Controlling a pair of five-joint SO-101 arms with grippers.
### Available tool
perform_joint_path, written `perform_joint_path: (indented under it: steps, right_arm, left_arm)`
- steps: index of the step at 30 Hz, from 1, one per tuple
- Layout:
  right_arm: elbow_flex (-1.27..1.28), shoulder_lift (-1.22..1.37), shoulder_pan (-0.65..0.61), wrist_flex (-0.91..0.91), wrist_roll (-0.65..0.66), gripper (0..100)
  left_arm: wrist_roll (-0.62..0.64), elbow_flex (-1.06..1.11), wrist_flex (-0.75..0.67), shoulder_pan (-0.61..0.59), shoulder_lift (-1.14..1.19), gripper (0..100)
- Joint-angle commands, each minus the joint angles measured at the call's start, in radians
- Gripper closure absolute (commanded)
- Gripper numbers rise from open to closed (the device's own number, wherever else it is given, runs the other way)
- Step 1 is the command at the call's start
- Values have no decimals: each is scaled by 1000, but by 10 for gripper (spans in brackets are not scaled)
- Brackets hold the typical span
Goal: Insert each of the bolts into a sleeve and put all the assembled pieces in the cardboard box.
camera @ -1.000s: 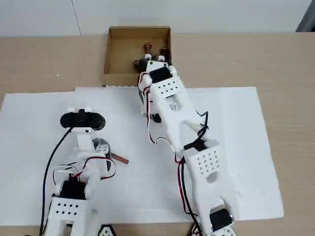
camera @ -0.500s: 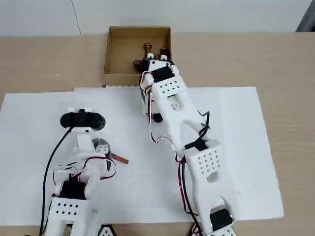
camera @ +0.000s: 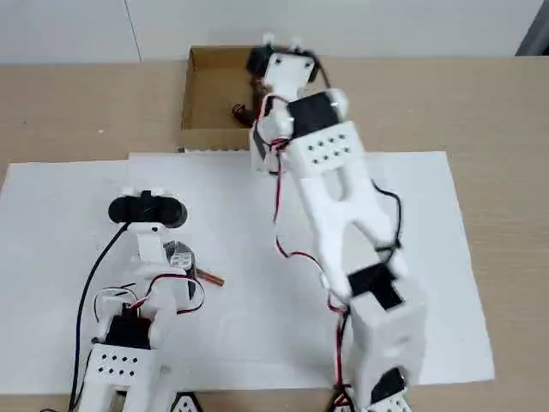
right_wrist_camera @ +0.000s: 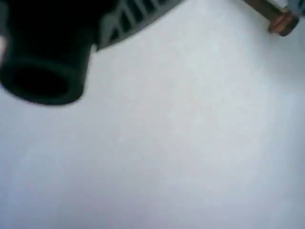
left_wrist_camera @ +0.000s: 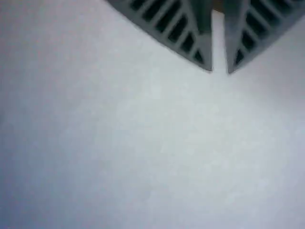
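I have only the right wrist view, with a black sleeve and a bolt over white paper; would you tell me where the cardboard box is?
Observer: The cardboard box stands on the table, just beyond the paper's far edge.
Operator: Thank you. I see the black sleeve close up; is anything in the box?
Observer: Yes, brown pieces lie inside, partly hidden under an arm.

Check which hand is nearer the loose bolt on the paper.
Left. The left hand is just beside the bolt; the right hand, gripping a sleeve, is over at the cardboard box.
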Motion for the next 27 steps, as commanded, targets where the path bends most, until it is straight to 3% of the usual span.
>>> perform_joint_path:
  steps: [1,6,11,20,27]
  right_arm:
    - [-5,-197,33,18,48,996]
    - [-3,-366,79,21,84,996]
    - [68,-501,134,22,98,996]
    - [509,-909,229,16,92,996]
    - [937,-1219,269,-2,87,996]
  left_arm:
    - [-6,-16,-20,-5,-12,995]
    - [-2,-183,31,-21,-12,995]
    - [8,-418,216,-26,-6,995]
    - [147,-763,663,-26,-3,995]
    - [230,-783,767,-26,-2,995]
